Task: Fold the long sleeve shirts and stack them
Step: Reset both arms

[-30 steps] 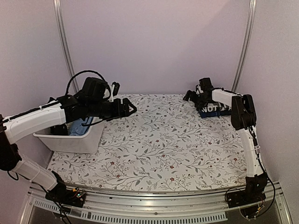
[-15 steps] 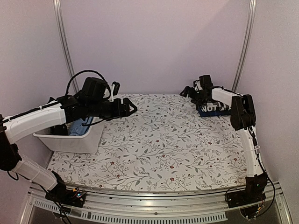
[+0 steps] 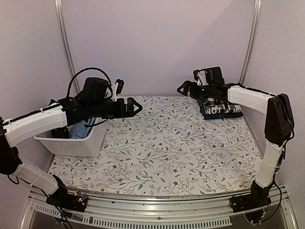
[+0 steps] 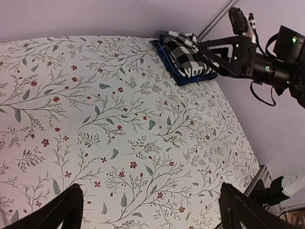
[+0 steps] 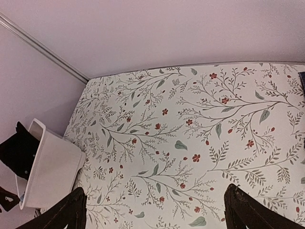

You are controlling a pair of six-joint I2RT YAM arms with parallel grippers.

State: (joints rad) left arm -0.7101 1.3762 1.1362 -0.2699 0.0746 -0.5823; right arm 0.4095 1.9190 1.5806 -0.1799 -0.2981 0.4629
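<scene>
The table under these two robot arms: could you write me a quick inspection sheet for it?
Surface: floral tablecloth, flat.
Job's things: folded black-and-white check shirt atop a navy garment, far right corner.
Clutter: white bin at left, blue cloth inside.
Grippers: left gripper open, empty, near the bin; right gripper open, empty, by the stack.
Cables: black cable looping above the left arm.
Surroundings: plain pale walls, two metal posts.

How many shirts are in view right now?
2: a check shirt lying on a navy shirt, stacked at the far right corner of the table. The bin at left holds blue cloth, maybe another; can't tell.
</scene>
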